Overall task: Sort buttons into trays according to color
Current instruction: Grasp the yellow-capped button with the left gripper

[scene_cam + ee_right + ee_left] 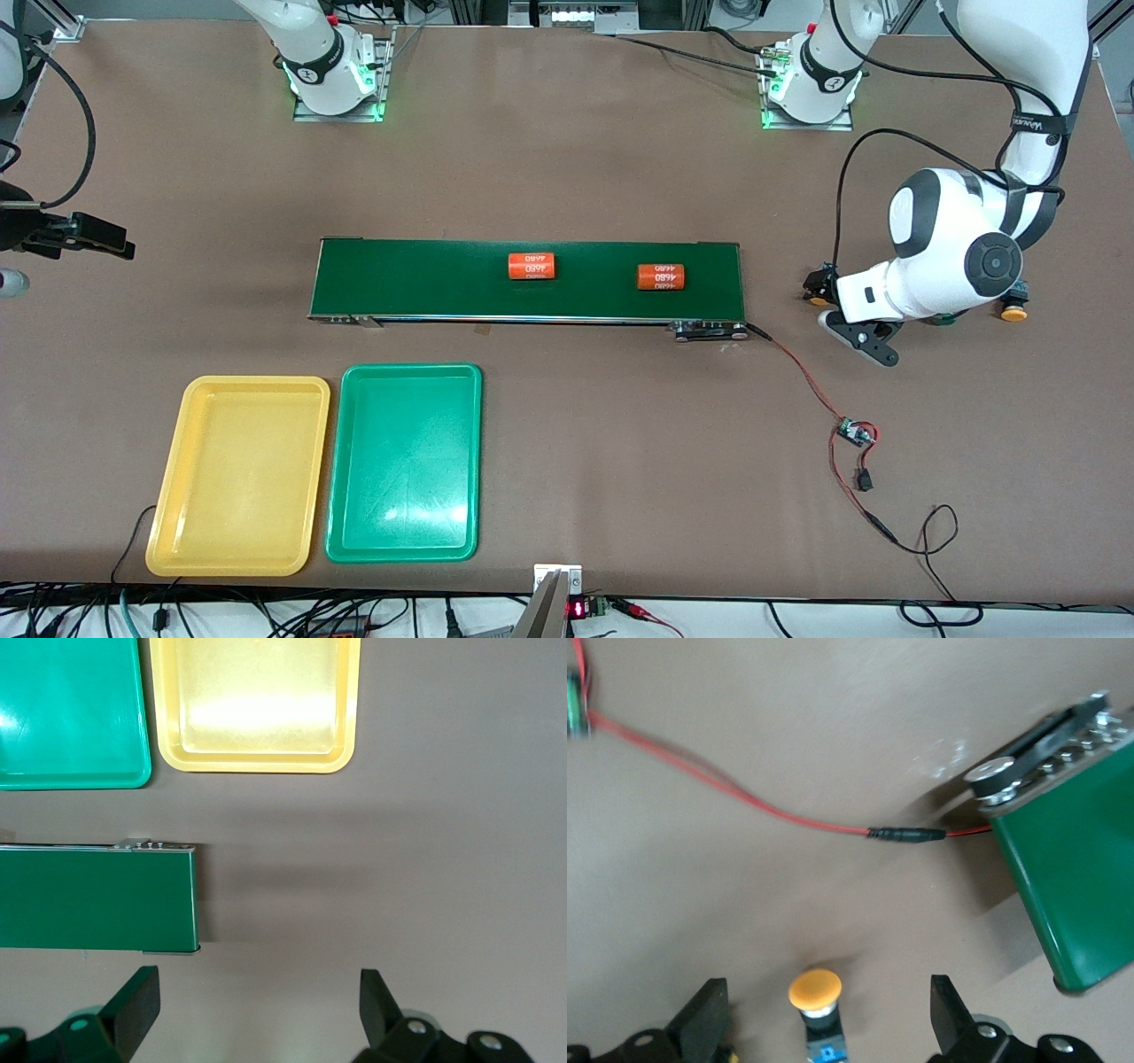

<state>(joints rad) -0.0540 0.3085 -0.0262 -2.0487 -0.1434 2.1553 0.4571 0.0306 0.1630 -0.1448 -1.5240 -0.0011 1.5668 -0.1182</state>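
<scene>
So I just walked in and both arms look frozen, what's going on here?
Nothing is held yet. The left gripper hangs open over an orange-capped button on the table, off the conveyor belt's end. The right gripper waits open near the belt's other end. The yellow tray and green tray hold no buttons; two orange cylinders lie on the belt.

Yellow tray (237,476) beside green tray (405,462), both empty.
</scene>
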